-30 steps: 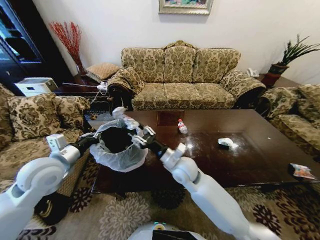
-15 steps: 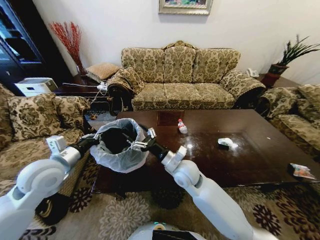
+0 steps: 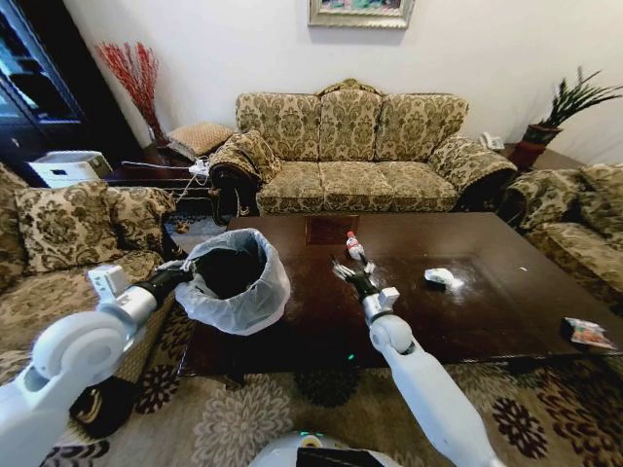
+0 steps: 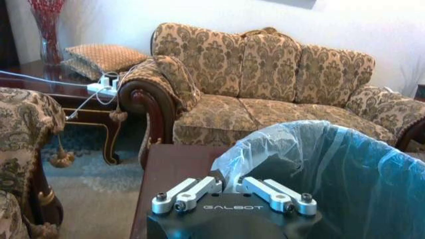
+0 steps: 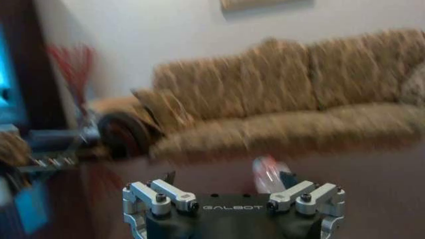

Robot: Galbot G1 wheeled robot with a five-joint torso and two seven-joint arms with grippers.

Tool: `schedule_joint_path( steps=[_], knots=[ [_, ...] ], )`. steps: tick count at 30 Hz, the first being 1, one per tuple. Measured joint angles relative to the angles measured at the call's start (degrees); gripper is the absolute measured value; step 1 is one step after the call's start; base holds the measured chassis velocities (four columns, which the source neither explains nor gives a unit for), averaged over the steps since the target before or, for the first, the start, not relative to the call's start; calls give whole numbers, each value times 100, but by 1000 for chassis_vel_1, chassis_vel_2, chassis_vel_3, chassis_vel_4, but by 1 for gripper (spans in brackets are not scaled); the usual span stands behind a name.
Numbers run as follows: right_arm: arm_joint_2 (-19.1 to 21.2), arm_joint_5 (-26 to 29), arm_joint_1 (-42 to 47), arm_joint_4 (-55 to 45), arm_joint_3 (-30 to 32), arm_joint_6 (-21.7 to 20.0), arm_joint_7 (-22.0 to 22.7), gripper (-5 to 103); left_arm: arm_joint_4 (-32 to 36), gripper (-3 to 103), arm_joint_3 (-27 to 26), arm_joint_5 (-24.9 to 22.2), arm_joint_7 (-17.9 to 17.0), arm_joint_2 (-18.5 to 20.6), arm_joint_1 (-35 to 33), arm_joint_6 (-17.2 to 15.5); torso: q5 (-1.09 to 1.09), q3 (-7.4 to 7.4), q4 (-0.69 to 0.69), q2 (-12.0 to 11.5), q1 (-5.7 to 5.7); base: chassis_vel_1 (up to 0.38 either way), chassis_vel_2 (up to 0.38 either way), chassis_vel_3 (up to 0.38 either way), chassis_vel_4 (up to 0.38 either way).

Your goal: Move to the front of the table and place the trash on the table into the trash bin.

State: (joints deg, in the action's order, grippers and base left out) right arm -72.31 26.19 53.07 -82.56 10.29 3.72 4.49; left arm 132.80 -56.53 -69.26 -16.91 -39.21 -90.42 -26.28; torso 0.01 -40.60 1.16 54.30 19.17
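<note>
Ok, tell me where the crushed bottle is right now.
In the head view the crushed bottle lies on the table, toward its far edge near the sofa, just beyond the right gripper and left of the white wrapper.

I read "GALBOT" in pale caps on the black housing of the left gripper [image 4: 234,191], left wrist view, w/ the trash bin [image 4: 332,164] liner right behind it. Same "GALBOT" mark sits on the right gripper [image 5: 234,186] body in the right wrist view. The bottle [image 3: 355,248] on the table [image 3: 487,321] has a red-white label, but I can't read any wording on it. No other legible text, nos. or signs.
</note>
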Motion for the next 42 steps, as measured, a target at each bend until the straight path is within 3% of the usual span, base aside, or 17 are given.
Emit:
schedule_joint_path(
  steps=[7, 10, 11, 14, 21, 29, 42],
  knots=[
    [-260, 41, -338, 642, -14, -127, 324, 100, -11, 4, -10, 20, 4, -33, -16, 0, -2, 1, 1, 1, -2, -69, 70, 86, -69],
    [-405, 456, -571, 861, -20, -254, 752, 100, -51, 4, 14, 29, 8, -68, 4, 1, -2, 0, 1, 0, 0, -160, 149, 158, -137],
    [-405, 456, -571, 861, -20, -254, 752, 100, -51, 4, 14, 29, 8, -68, 4, 1, -2, 0, 1, 0, 0, -159, 145, 162, -139],
    [-556, 1177, -809, 1020, 40, -416, 876, 100, -76, 4, 70, 50, 18, -124, 17, 1, 0, -3, 0, -3, 9, -133, 113, 121, -124],
    [-564, 2129, -811, 930, 103, -745, 778, 100, -104, 4, 33, 52, 34, -87, 3, 7, -1, 1, 0, -1, -2, -35, 17, 20, -25],
    [-585, 3161, -1090, 1270, 187, -763, 610, 100, -129, 4, 66, 41, 38, -63, 21, 10, -3, 1, 1, 1, -2, 39, -23, -16, 21],
    [-712, 3413, -1461, 2010, 189, -589, 304, 100, -172, 4, 38, 25, 27, 134, 5, 78, -2, 1, 1, 0, -2, 0, 0, 0, 0]
  ],
)
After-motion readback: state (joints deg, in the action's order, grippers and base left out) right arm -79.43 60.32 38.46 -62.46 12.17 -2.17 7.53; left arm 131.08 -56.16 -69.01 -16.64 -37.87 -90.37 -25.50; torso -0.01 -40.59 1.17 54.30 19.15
